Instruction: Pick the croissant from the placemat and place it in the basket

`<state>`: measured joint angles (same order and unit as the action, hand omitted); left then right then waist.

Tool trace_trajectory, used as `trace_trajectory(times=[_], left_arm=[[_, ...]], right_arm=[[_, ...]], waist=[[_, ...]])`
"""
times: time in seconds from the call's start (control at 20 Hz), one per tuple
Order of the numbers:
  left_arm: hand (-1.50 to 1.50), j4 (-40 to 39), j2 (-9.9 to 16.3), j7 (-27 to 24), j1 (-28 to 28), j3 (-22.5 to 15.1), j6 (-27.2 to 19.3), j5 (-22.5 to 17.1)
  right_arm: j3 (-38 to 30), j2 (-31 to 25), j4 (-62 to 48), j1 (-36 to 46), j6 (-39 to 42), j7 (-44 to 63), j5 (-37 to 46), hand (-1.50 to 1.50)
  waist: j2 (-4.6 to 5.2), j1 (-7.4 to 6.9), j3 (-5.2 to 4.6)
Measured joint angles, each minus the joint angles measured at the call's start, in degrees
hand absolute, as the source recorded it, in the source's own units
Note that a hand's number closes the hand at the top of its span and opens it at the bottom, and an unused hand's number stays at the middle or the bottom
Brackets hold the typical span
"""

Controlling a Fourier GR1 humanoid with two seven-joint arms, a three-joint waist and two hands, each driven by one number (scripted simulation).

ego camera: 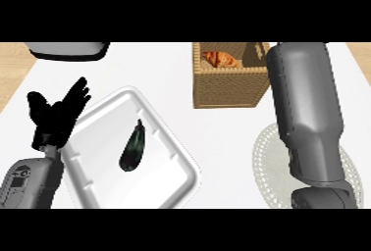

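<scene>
We look steeply down on a white worktop with pale wood showing at its far left and far right edges.

The croissant lies inside the woven basket, in the left part of its opening, close to the far wall. The basket stands upright near the far edge of the worktop, a little right of centre.

Our right forearm runs up the right side of the view, its far end just beside the basket's right wall. The right robot hand itself does not show, so we cannot tell whether it is spread or closed, nor whether it has hold of anything.

Beneath that forearm lies the round, lacy white placemat, near the front right of the worktop; the arm covers much of it, and the visible part is bare.

Our left robot hand shows at the left, fingers straight and pointing away from us, spread and holding nothing. It sits just beside the left edge of a white tray that lies at an angle across the front left of the worktop. A dark, slender aubergine rests in the middle of the tray.

At the far left corner a grey, dark-rimmed object is cut off by the view's edge.
</scene>
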<state>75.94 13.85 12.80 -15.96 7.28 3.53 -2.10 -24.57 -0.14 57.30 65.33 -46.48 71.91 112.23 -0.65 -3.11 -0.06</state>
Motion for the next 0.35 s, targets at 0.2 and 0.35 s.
trace_trajectory(times=[0.2,0.35], left_arm=[[0.0,-0.5,0.5,-0.4,0.7,0.6,0.5,-0.4],[0.0,-0.5,0.3,-0.1,0.7,0.6,0.1,-0.3]], right_arm=[[3.3,0.1,4.7,-4.3,0.3,1.4,-4.1,-1.5],[7.0,0.1,8.3,-8.1,0.7,2.0,-8.1,-1.5]], waist=[[-0.6,0.32,-0.02],[-1.08,0.95,0.03]])
